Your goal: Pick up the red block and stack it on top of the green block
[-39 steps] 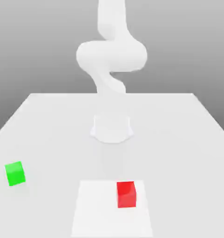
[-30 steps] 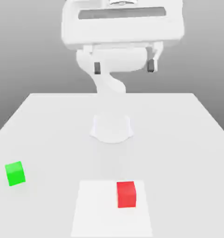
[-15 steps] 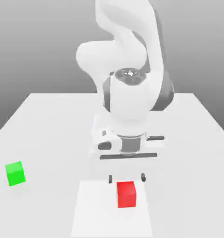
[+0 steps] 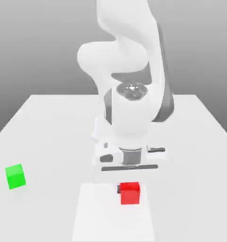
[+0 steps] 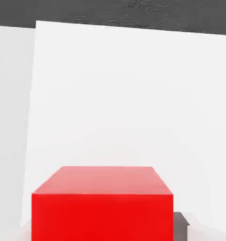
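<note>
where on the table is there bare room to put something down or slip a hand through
Widest bare stretch: the table on the exterior view's right, from the red block out to the edge. Also bare: the gap between the green block and the red block, and the back strip behind the arm's base. Crowded: right at the red block, where the gripper is shut on it.

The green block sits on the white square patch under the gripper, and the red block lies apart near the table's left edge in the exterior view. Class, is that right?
Not quite: the colours are swapped. The exterior view shows the red block on the white square patch under the gripper, while the green block lies apart near the table's left edge.
</note>
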